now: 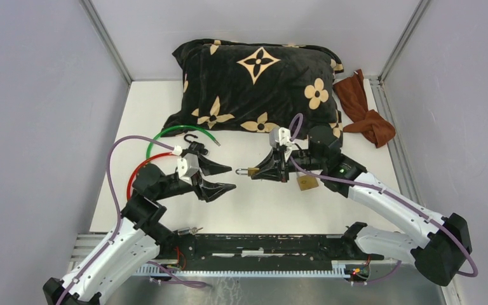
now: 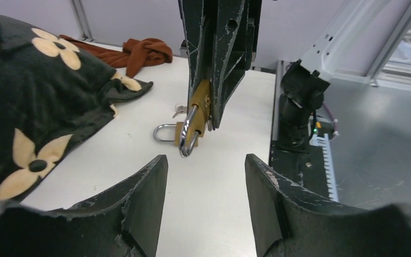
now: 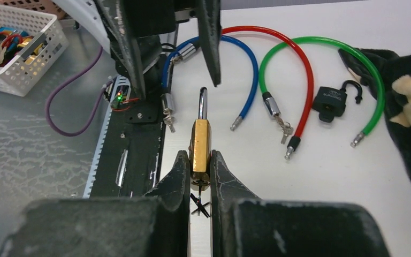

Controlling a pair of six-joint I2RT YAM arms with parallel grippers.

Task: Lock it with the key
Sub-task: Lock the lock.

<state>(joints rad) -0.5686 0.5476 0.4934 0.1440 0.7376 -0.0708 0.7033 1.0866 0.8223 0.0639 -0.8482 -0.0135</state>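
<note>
My right gripper (image 3: 198, 156) is shut on the body of a brass padlock (image 3: 200, 144), held off the table with its steel shackle (image 2: 188, 136) pointing at the left gripper. Something thin and dark pokes out of the padlock's keyhole end between my fingers; I cannot tell whether it is the key. My left gripper (image 2: 206, 163) stands open just short of the shackle tip, with nothing between its fingers. In the top view the left gripper (image 1: 230, 179) and the held padlock (image 1: 249, 171) are almost tip to tip.
A second brass padlock (image 1: 307, 183) lies under the right arm, small keys (image 2: 179, 111) beside it. Red (image 3: 278, 37), blue (image 3: 249, 64) and green (image 3: 326, 43) cable locks and a black padlock (image 3: 330, 101) lie to the left. Pillow (image 1: 254, 82), brown cloth (image 1: 365, 114) and basket (image 3: 16, 53) surround.
</note>
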